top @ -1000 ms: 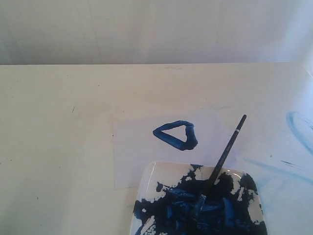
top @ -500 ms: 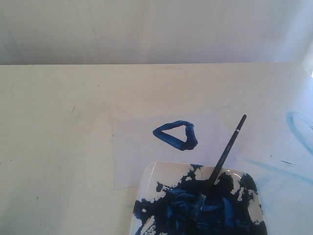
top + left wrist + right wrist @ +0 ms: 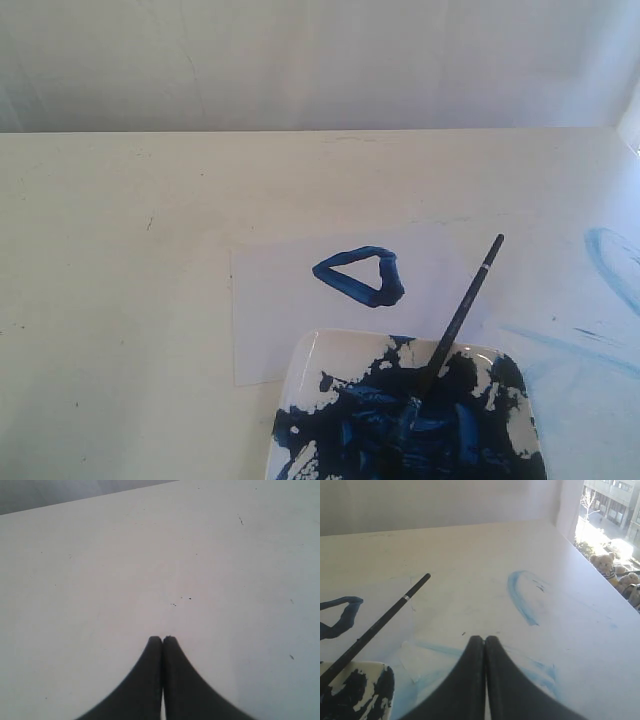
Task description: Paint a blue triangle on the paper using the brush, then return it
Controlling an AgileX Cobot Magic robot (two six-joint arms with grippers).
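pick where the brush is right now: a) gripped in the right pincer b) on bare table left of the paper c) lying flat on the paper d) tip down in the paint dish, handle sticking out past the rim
d: the brush has its bristle end in the paint-smeared dish, and its handle slants out beyond the far rim.

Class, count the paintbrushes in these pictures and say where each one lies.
1. The brush rests with its bristles in the paint-smeared white dish, handle slanting out over the dish's far edge. None seems hidden.
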